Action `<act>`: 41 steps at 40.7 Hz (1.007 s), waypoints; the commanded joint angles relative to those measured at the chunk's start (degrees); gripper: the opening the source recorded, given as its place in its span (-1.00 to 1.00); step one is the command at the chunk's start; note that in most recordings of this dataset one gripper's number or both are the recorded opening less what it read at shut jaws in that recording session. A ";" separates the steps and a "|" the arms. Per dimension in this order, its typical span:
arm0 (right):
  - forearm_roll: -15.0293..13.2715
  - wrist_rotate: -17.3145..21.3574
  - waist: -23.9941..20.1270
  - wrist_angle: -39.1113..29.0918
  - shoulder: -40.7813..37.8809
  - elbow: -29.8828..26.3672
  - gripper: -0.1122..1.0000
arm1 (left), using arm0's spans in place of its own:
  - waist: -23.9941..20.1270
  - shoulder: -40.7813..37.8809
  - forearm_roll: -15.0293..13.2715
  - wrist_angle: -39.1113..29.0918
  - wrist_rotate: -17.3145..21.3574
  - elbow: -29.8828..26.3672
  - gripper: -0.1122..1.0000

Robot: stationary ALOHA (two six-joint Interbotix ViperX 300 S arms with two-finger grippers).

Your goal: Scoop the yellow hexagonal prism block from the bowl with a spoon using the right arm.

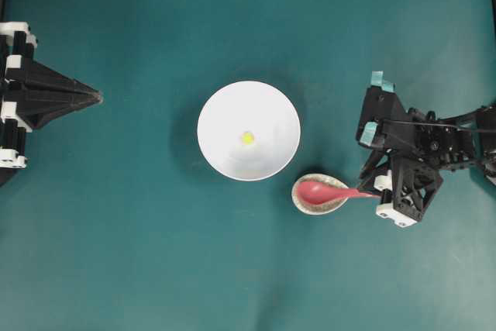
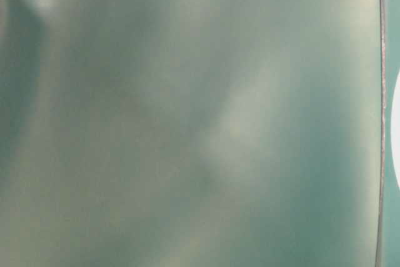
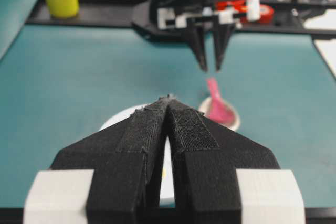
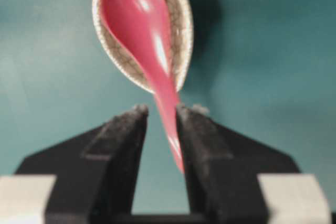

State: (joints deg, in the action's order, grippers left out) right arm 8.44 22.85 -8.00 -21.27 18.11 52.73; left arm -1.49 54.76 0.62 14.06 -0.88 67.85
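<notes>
On the teal surface [image 1: 139,253] the bowl [image 1: 225,106] holds the yellow hexagonal prism block [image 1: 247,138] at its centre, unscooped. The spoon [image 4: 140,30] lies in the speckled rest [image 4: 182,24] beside the bowl; lifting and scooping remain. The right arm's fingers [image 4: 123,140] stand spread around the handle, not clamping. The left fingers [image 3: 152,129] are pressed together, empty.
</notes>
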 commanded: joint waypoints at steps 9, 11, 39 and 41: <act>-4.04 -0.09 -0.09 0.79 0.70 -0.35 -0.01 | -0.09 -0.44 0.18 0.62 -0.09 -1.14 -0.81; -5.01 -0.09 -0.09 1.41 0.70 -0.26 0.04 | -0.09 -0.53 0.18 0.62 -0.09 -1.14 -0.81; -14.24 -0.09 -0.09 28.83 2.20 9.76 0.26 | -0.09 -0.53 0.18 0.09 0.00 -1.14 -0.81; -14.24 -0.18 -0.09 31.55 2.11 10.99 0.26 | -0.09 -0.44 0.18 0.09 0.00 -1.05 -0.81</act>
State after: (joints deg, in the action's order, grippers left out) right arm -5.63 22.76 -8.00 6.33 19.60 62.84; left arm -1.41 54.76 0.62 13.97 -0.88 67.85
